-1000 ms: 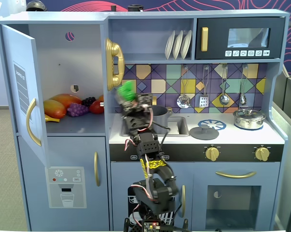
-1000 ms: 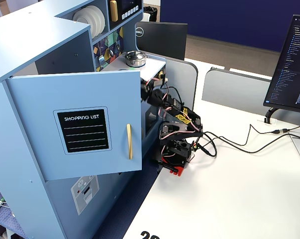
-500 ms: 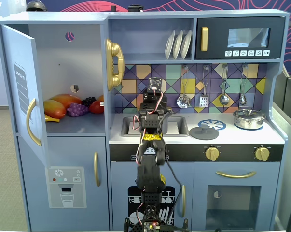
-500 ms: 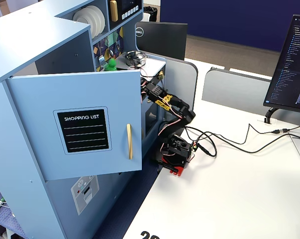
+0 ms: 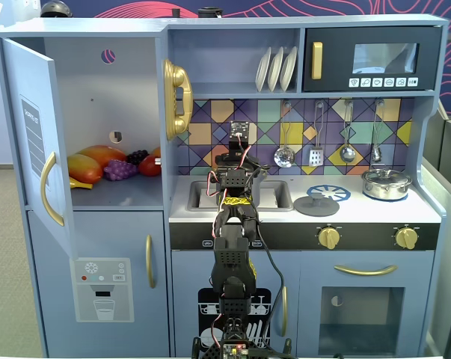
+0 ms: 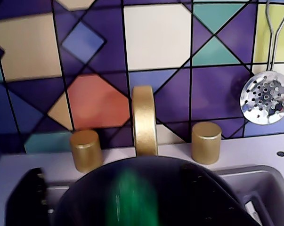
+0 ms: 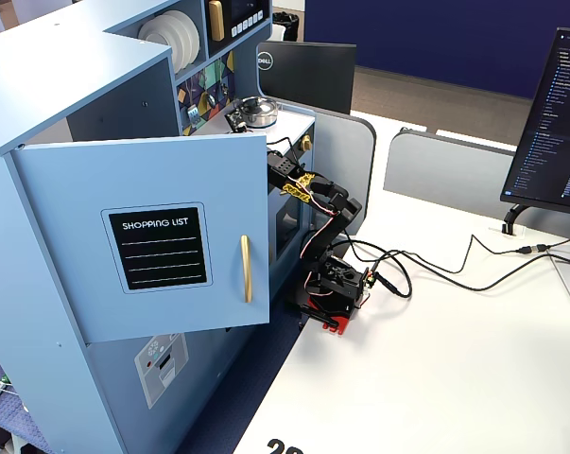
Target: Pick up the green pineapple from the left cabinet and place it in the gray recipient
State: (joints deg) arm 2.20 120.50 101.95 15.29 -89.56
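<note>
Your green pineapple (image 6: 130, 197) shows only in the wrist view, as a green smear at the bottom middle against a dark rounded shape (image 6: 189, 197). It is too blurred to tell whether it is gripped or lying loose. That shape sits low in front of the gold faucet (image 6: 145, 120) and its two gold knobs (image 6: 85, 150), with the sink (image 6: 269, 174) rim running off to the right. In a fixed view the claw (image 5: 236, 158) hangs over the sink basin just short of the tiled backsplash (image 5: 300, 123); you cannot tell whether it is spread or pressed together. To the left in that view, the left cabinet (image 5: 90, 90) stands well apart from the arm, its door (image 5: 38, 149) swung wide. Purple grapes (image 5: 120, 170) and orange and red fruit lie on its shelf, whose front edge is bare. The other fixed view shows the door jutting out but ending short of the arm's base, with white surface (image 7: 436, 378) open beyond.
</note>
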